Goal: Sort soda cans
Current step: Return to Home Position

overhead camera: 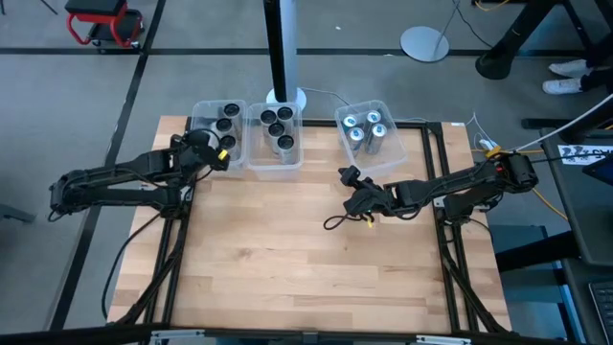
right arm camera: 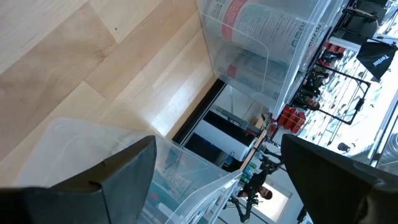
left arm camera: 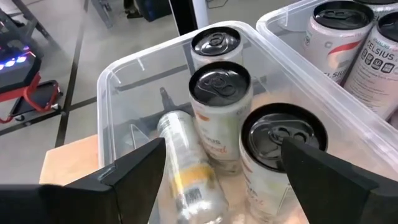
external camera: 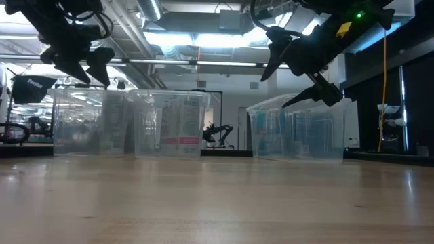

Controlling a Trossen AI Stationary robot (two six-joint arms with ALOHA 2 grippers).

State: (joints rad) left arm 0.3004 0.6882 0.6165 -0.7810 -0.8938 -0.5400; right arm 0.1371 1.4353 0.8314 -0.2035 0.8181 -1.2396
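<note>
Bright ceiling lights point(external camera: 203, 41) glare in the low view; table point(overhead camera: 287, 259) evenly lit

- The left arm point(overhead camera: 115, 184) is matt black, with slim tube links running between thicker, rounded joint housings.
- The right arm point(overhead camera: 460, 182) has the same black build. In the low view a small green light point(external camera: 357, 14) glows on it, with a yellow patch point(external camera: 346, 28) just beside the light.
- The left gripper point(left arm camera: 222, 152) has two broad, flat, dark grey fingers point(left arm camera: 127, 180) with slanted wedge-cut tips and plain smooth faces.
- The right gripper point(right arm camera: 217, 144) carries a matching pair of dark wedge fingers point(right arm camera: 115, 174).
- A thin black cable point(overhead camera: 335, 222) hangs in a loose loop on the near side of the right wrist, with a small yellow tag point(overhead camera: 369, 219) beside it.
- A similar yellow mark point(overhead camera: 223, 151) shows at the left wrist.
</note>
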